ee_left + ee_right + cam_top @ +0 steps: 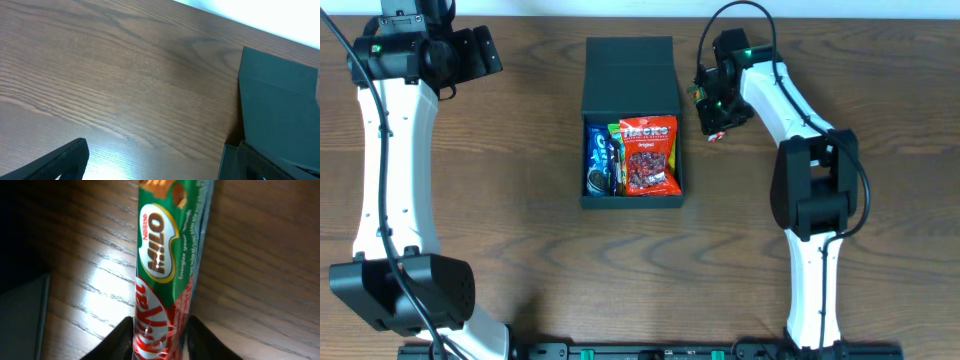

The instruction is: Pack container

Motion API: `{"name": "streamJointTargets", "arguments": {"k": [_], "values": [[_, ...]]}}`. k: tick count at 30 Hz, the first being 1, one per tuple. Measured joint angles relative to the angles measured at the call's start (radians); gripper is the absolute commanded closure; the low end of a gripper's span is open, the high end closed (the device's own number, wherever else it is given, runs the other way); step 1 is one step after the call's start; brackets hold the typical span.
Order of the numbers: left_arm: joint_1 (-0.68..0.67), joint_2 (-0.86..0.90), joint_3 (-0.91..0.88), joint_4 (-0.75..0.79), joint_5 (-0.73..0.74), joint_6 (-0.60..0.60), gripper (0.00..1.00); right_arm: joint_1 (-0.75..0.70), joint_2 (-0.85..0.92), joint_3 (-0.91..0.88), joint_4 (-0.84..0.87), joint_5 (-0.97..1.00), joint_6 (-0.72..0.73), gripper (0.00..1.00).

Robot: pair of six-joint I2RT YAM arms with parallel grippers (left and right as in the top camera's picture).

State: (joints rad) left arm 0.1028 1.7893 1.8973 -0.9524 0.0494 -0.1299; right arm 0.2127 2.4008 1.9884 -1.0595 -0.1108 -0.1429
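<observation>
Our right claw [161, 338] seems pinched on the snack bar [165, 255] beside the container [630, 75], for packing; left claw [154, 165] gapes empty.

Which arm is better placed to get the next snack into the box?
Right. The right gripper straddles the Milo KitKat bar just beside the container. The left gripper is open, farther off, with nothing between its fingers.
</observation>
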Motion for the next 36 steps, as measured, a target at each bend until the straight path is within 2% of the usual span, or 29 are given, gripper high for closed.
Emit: {"name": "streamJointTargets", "arguments": {"k": [11, 15, 22, 24, 26, 32, 36], "values": [[0.0, 0.0, 0.0, 0.0, 0.0, 0.0, 0.05, 0.001, 0.0, 0.0, -0.006, 0.008, 0.007, 0.8], [0.0, 0.0, 0.0, 0.0, 0.0, 0.0, 0.05, 0.001, 0.002, 0.031, -0.082, 0.011, 0.028, 0.84], [0.0, 0.0, 0.0, -0.001, 0.0, 0.0, 0.05, 0.01, 0.029, 0.473, -0.397, -0.045, 0.157, 0.86], [0.0, 0.0, 0.0, 0.0, 0.0, 0.0, 0.05, 0.045, 0.021, 0.567, -0.448, -0.1, 0.194, 0.86], [0.0, 0.0, 0.0, 0.0, 0.0, 0.0, 0.05, 0.104, 0.018, 0.585, -0.473, -0.135, 0.234, 0.85], [0.0, 0.0, 0.0, 0.0, 0.0, 0.004, 0.05, 0.286, 0.018, 0.528, -0.496, -0.175, 0.355, 0.85], [0.0, 0.0, 0.0, -0.001, 0.0, 0.008, 0.05, 0.358, 0.018, 0.472, -0.5, -0.183, 0.429, 0.87]]}}
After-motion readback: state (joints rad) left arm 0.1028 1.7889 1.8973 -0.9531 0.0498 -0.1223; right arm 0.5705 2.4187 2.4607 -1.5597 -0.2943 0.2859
